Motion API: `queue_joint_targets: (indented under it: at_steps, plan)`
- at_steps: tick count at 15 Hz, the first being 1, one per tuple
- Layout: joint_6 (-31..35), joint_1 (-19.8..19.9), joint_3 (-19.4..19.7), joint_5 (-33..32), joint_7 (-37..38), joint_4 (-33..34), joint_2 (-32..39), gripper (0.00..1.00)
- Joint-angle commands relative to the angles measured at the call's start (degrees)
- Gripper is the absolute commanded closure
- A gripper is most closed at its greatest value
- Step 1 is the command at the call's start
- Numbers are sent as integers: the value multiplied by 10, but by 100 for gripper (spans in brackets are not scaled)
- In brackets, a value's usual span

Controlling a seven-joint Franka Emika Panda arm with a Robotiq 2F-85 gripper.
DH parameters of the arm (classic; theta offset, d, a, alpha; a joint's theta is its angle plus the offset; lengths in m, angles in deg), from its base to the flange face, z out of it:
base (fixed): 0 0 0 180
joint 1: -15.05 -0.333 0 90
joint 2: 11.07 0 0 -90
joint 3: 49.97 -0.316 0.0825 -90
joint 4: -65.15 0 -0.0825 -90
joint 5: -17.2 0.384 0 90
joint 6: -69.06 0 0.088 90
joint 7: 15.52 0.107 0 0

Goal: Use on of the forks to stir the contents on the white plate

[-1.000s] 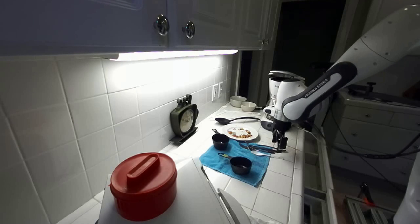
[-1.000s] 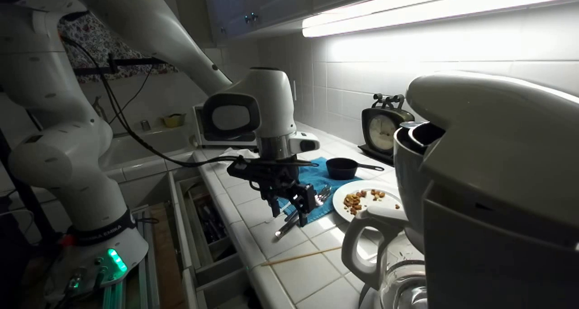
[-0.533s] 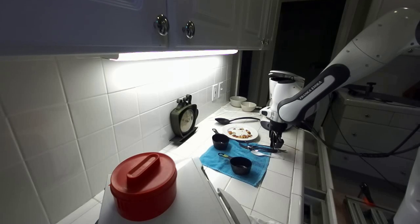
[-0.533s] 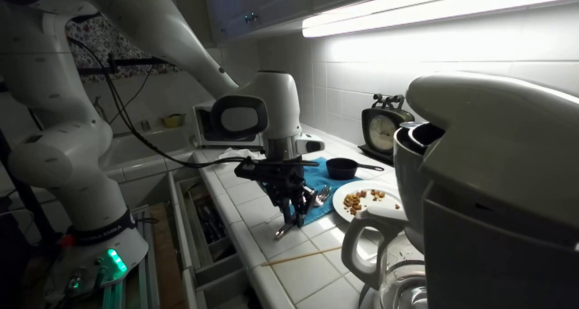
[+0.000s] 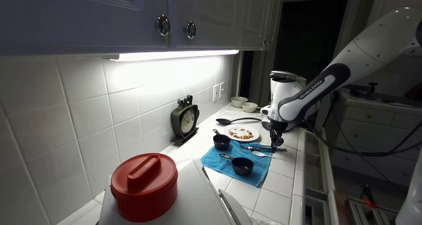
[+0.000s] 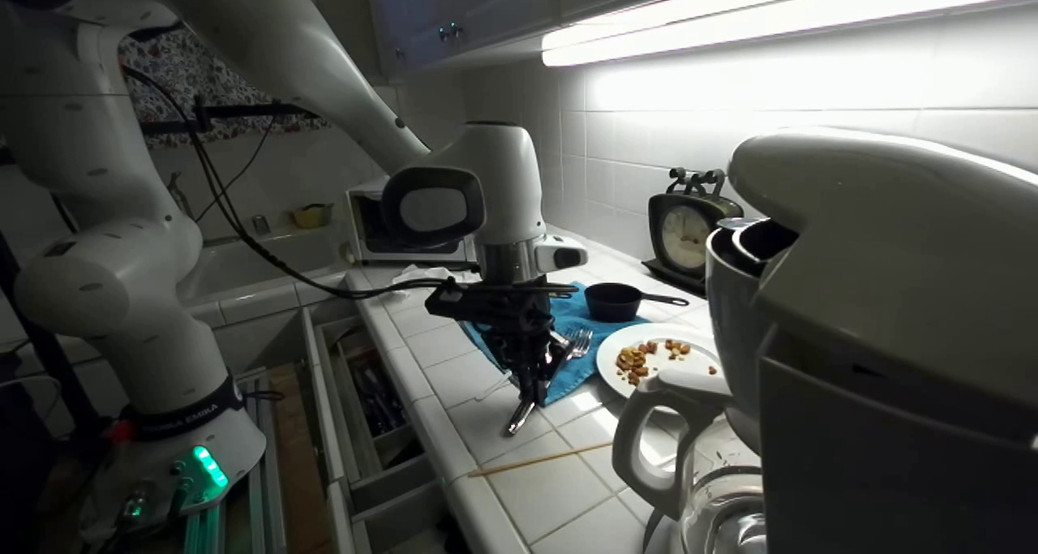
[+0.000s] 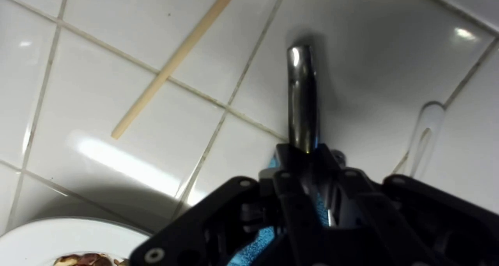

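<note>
The white tiled table point(image 5: 277, 180) carries everything I need. A blue towel point(image 5: 234, 150) lies on it, and in an exterior view the white plate point(image 5: 227, 130) sits at the towel's 12 o'clock. My tool point(image 7: 305, 153) reaches down at the towel's edge, gripping the metal handle of a fork point(image 7: 303, 102), whose end pokes out toward 12 o'clock in the wrist view. The tool covers its middle, so I can't be certain that the tines point(image 6: 580, 343) showing between 1 and 2 o'clock of me in an exterior view are this fork's. Smallest are the brown nuts point(image 6: 632, 365), in loose clusters on the plate.

I judge the step in hand to be picking up the fork, with stirring not yet begun. Next calls for a steady lift clear of the towel, then a swing toward 8 o'clock in the wrist view, where the plate lies, bringing the tines down among the nuts.
</note>
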Motion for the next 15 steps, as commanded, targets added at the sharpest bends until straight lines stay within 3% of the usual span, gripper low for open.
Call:
queue_joint_targets:
  at_steps: [1,4,9,12,15]
  plan:
    - [-8,12,-9,8,-16,11,12,90]
    - [-19,14,-10,24,-26,11,1,92]
    - [-95,18,-8,71,-62,31,-27,92]
    - [-130,18,-6,30,-5,61,-4,92]
    - [-168,14,-13,53,23,88,25,92]
